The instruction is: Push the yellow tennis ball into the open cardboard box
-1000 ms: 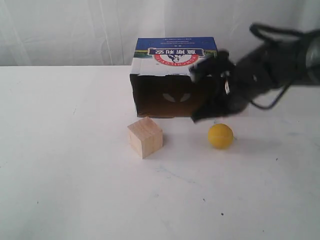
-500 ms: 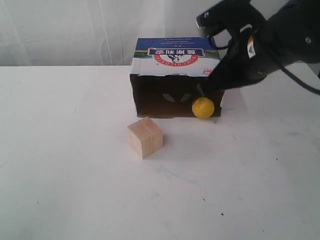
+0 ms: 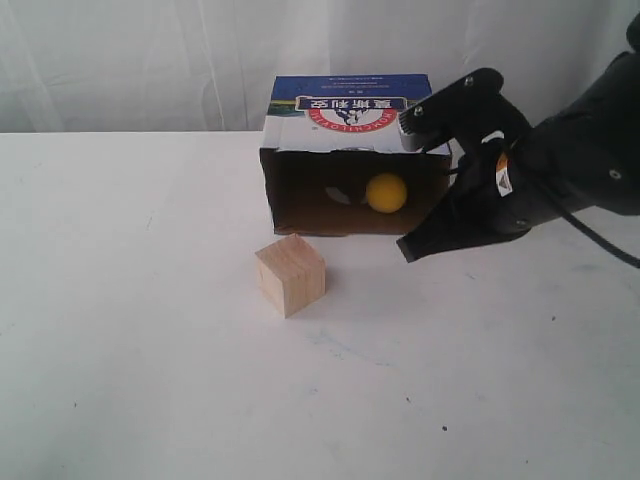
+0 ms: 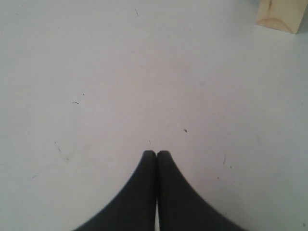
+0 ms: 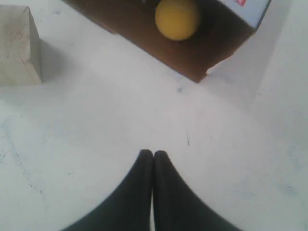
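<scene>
The yellow tennis ball point(image 3: 386, 193) point(image 5: 177, 19) rests inside the dark opening of the open cardboard box point(image 3: 350, 110) point(image 5: 226, 36), toward its right half. My right gripper point(image 3: 408, 250) point(image 5: 153, 154) is shut and empty, hovering over the table just in front of the box's right front corner, a short way from the ball. My left gripper point(image 4: 156, 154) is shut with nothing in it, over bare white table; it does not show in the exterior view.
A pale wooden cube point(image 3: 290, 274) point(image 5: 17, 48) point(image 4: 280, 14) stands on the white table point(image 3: 150, 350) in front of the box's left half. A white curtain hangs behind the table.
The ball went from the table right of the cube to the box mouth, then rolled inside. My right gripper swept toward the box, then drew back and down to the front right corner.
</scene>
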Controlling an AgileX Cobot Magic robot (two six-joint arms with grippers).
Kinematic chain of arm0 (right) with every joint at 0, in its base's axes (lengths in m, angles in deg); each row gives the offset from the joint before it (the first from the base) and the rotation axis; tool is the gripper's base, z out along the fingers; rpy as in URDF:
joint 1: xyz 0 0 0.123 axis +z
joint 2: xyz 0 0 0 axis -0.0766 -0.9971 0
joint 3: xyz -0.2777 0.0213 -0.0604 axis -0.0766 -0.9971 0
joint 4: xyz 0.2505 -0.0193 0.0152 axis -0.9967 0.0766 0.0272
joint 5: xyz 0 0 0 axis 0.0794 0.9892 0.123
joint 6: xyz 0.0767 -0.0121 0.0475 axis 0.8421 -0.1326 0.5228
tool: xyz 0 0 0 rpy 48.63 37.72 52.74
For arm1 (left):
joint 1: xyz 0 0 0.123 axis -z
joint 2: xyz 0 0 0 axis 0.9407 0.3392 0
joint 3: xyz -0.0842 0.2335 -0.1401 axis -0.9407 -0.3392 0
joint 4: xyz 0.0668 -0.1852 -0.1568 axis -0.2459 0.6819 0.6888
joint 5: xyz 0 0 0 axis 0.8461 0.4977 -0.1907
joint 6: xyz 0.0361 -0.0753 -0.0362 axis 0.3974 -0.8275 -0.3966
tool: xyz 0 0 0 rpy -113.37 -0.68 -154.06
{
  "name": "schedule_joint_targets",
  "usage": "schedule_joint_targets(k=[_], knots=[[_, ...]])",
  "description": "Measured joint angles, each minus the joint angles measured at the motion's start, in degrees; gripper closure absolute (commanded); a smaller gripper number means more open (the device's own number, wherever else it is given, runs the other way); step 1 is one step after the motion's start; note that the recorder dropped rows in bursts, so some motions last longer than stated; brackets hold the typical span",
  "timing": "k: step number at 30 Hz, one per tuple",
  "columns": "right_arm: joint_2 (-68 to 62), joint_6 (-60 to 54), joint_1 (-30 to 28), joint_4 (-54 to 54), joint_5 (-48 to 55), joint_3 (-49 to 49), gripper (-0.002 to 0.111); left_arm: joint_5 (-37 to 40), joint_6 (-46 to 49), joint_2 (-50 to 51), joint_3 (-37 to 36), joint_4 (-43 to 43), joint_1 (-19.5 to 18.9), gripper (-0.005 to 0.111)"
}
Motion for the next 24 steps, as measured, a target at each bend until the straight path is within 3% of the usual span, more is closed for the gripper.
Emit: schedule_joint_targets(k=[8, 15, 20, 24], knots=[[0.35, 0.24, 0.00, -2.49, -3.17, -5.64, 0.108, 0.00, 0.00, 0.00, 0.00, 0.00, 0.00, 0.107], [8.98, 3.22, 0.00, -2.91, -16.43, -16.68, 0.108, 0.00, 0.00, 0.00, 0.00, 0.00, 0.00, 0.107], [14.05, 6.00, 0.00, -3.57, -16.46, -20.06, 0.108, 0.00, 0.00, 0.00, 0.00, 0.00, 0.00, 0.107], [17.30, 6.23, -1.73, -5.13, -23.73, -25.00, 0.108, 0.00, 0.00, 0.00, 0.00, 0.00, 0.00, 0.107]])
